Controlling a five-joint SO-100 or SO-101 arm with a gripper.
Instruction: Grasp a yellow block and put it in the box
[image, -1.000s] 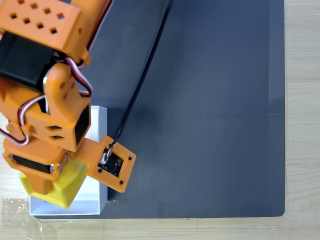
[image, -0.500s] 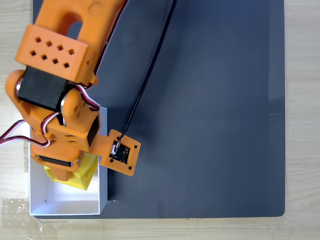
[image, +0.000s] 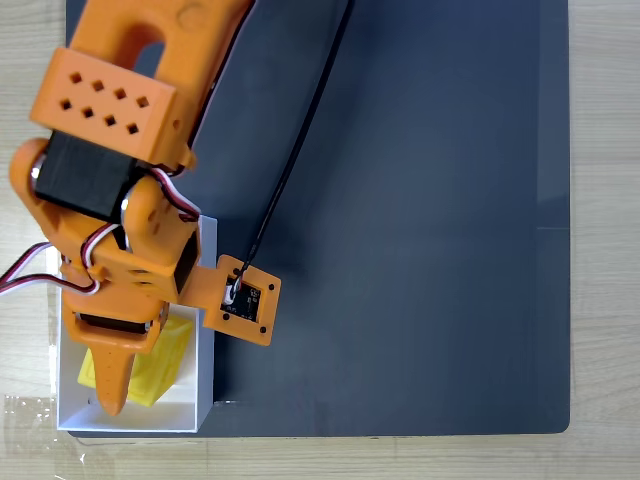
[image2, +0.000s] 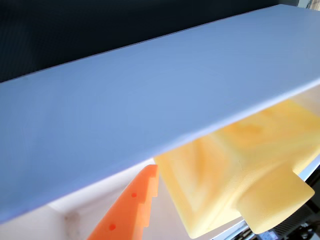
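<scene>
The yellow block (image: 160, 362) lies inside the white box (image: 206, 340) at the lower left of the fixed view, near the box's right wall. My orange gripper (image: 135, 380) hangs over the box and stands open. One orange finger (image: 110, 385) points down on the block's left side; the other is hidden under the wrist. In the wrist view the box wall (image2: 150, 100) crosses the frame. Below it the yellow block (image2: 235, 165) rests on the white floor, with a gap between it and the orange finger (image2: 127, 210) to its left.
The box sits at the lower-left corner of a dark mat (image: 420, 220) on a pale wooden table (image: 605, 200). A black cable (image: 290, 160) runs from the top edge to the wrist camera plate (image: 242, 300). The arm covers the box's upper part.
The gripper has opened over the box: one finger has swung out to the left and down. The yellow block now lies lower in the box, free of the jaws.
</scene>
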